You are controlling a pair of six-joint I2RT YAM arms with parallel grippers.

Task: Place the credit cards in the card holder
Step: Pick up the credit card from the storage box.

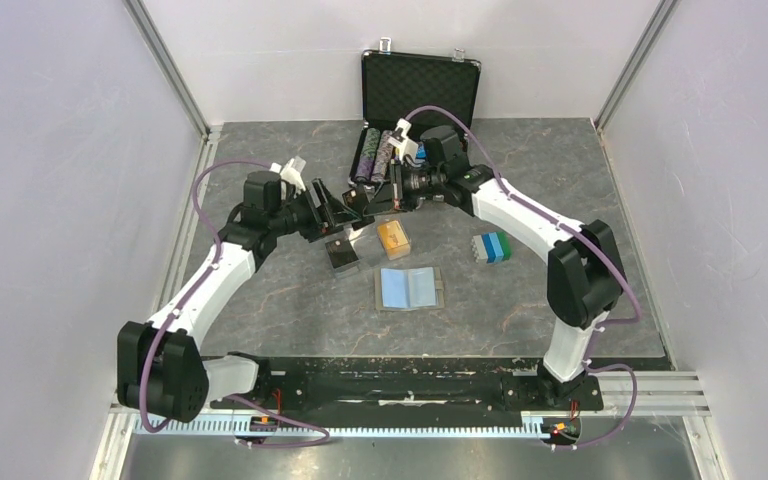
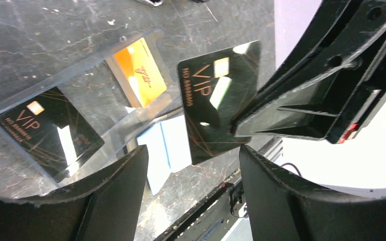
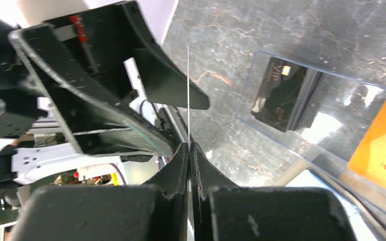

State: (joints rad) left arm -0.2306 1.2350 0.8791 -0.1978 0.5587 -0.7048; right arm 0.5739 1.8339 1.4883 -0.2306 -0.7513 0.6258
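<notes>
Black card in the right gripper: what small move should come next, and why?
Probably close the left gripper on it, then let go with the right. The right jaws are shut on the black card, the left gripper stands open, not gripping it, and the holder lies open, blue lining up.

Glossy black card, clear plastic box

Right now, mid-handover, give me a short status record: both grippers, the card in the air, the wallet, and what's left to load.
left gripper: open, gripping nothing
right gripper: shut on the black card
black card: held in the air between the two grippers
card holder: lying open, blue lining up, no card visible in it
left to load: black stack, orange stack
</notes>
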